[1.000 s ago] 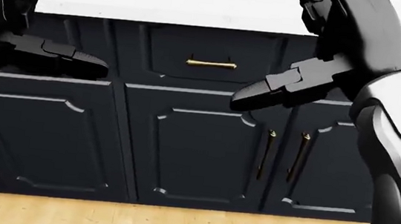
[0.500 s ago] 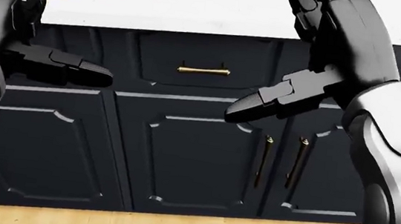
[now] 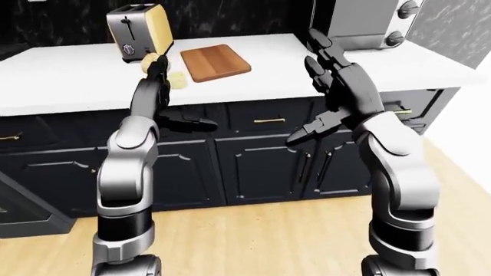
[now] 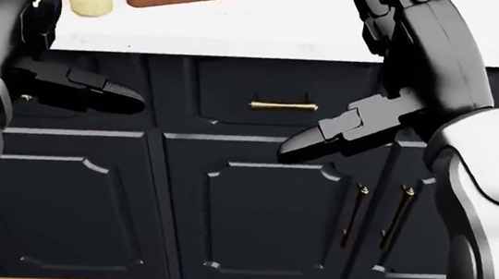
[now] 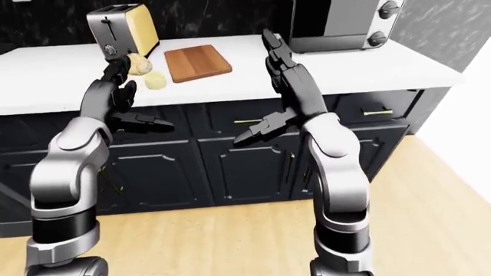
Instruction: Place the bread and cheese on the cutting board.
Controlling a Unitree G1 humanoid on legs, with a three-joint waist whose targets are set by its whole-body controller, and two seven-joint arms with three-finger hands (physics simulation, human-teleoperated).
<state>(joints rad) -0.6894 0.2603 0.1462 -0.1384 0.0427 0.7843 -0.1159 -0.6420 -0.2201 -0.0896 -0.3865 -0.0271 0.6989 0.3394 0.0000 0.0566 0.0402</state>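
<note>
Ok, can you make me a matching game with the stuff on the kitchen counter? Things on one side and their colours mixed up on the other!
Things:
1. cutting board
2. cheese
3. toaster
4. counter

Colours:
A. white
B. pale yellow
C. reddish-brown wood
D. silver with a yellow side

Pairs: 1-C, 2-B, 3-D, 4-A

Bonus: the bread is the tan lump between the toaster and the cheese. Nothing sits on the board yet, and both robot hands are empty.
</note>
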